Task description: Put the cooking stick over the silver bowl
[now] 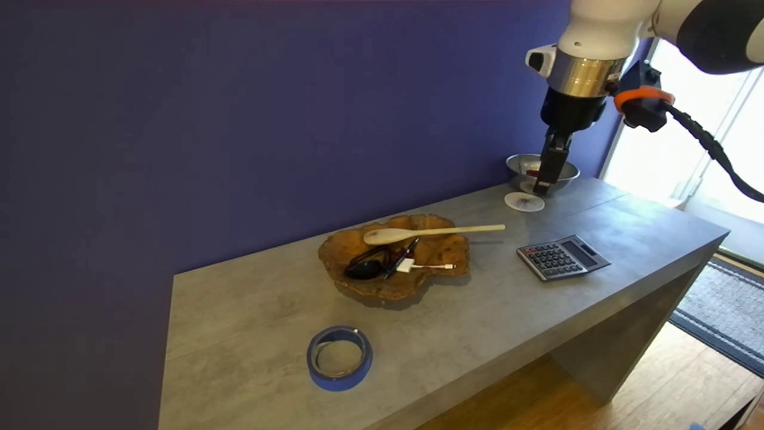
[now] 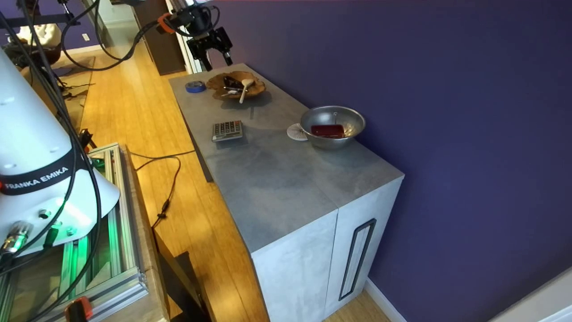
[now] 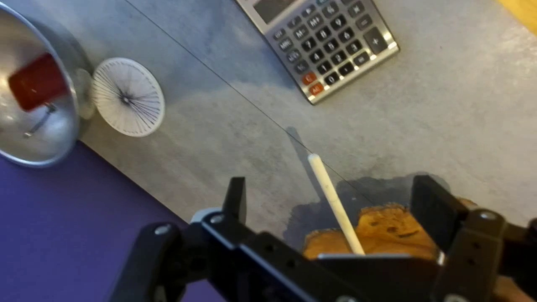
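Well, my gripper (image 3: 330, 184) hangs above the counter (image 1: 250, 322), jaws spread wide apart. Below me the cooking stick (image 1: 439, 231) lies across the brown bowl (image 1: 340, 245) near the wall edge, its handle jutting past the rim over the counter. Farther along that same edge I see the silver bowl (image 2: 330, 144), a red thing (image 2: 328, 131) inside it and a white disc (image 2: 296, 132) just beside it. A calculator (image 1: 552, 260) and a blue tape roll (image 1: 341, 382) lie nearer the opposite edge.

Open air around overhanging cooking stick handle (image 3: 335, 203), free countertop (image 3: 340, 126) toward calculator (image 3: 327, 50), wall (image 3: 75, 235) alongside
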